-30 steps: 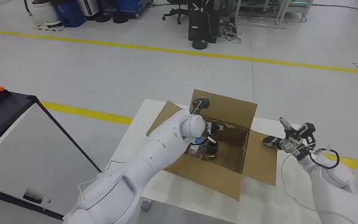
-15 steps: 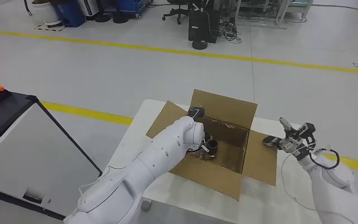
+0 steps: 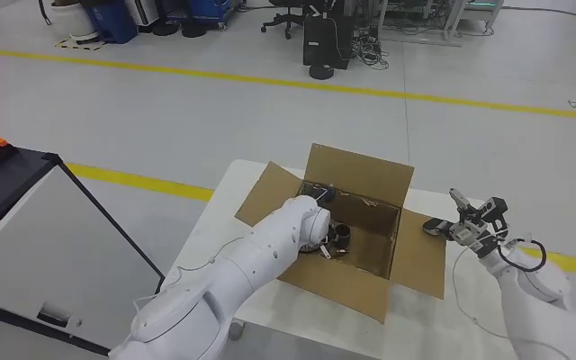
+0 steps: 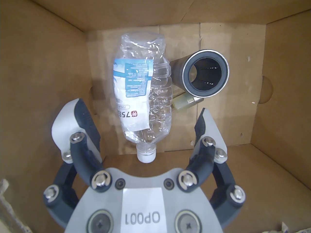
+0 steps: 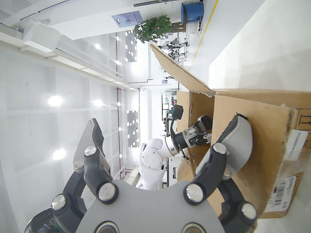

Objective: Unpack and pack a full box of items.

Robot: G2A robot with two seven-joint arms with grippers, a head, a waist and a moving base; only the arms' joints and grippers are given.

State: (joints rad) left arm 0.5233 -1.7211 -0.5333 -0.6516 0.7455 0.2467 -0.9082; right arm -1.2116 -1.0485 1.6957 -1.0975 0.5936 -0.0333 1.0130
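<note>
Lowered into the box [image 4: 46,49], left hand [image 4: 142,107] hangs spread above the bottle [image 4: 136,78].

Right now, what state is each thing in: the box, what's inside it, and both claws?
Box: upright, flaps open.
Plastic bottle: crushed, capped, lying on the box floor.
Metal cylinder: standing upright beside the bottle.
Left gripper: open, inside the box over the bottle.
Right gripper: open, empty, outside the box.
</note>
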